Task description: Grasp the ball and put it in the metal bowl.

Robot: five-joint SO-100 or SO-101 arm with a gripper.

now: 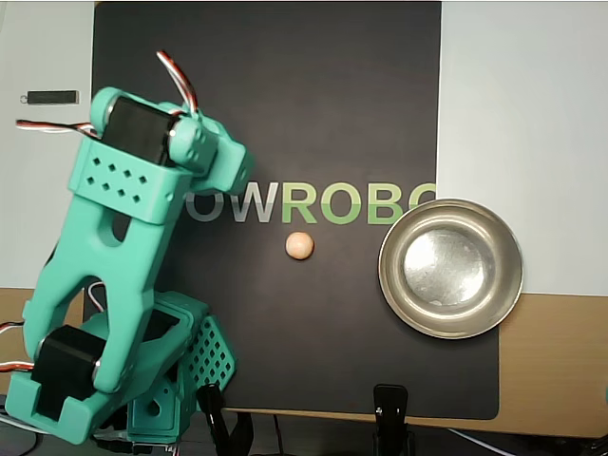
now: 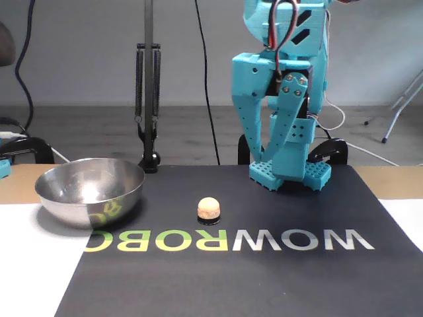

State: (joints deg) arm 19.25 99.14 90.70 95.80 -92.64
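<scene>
The small tan ball (image 1: 299, 246) rests on the black mat just below the printed letters and also shows in the fixed view, ball (image 2: 208, 207). The shiny metal bowl (image 1: 388, 285) sits to its right in the overhead view and to its left in the fixed view, bowl (image 2: 89, 195), with nothing in it. My teal gripper (image 2: 262, 157) hangs fingers-down in front of the arm's base, behind and to the right of the ball, partly open and holding nothing. From overhead the wrist (image 1: 204, 161) hides the fingertips and lies left of the ball.
A black mat (image 1: 285, 85) with large letters covers the table's middle, flanked by white sheets. The arm's base (image 2: 291, 173) stands at the mat's edge. Black clamps (image 1: 391, 413) grip that edge. A black lamp stand (image 2: 148, 99) rises behind the bowl. A small dark stick (image 1: 49, 97) lies far left.
</scene>
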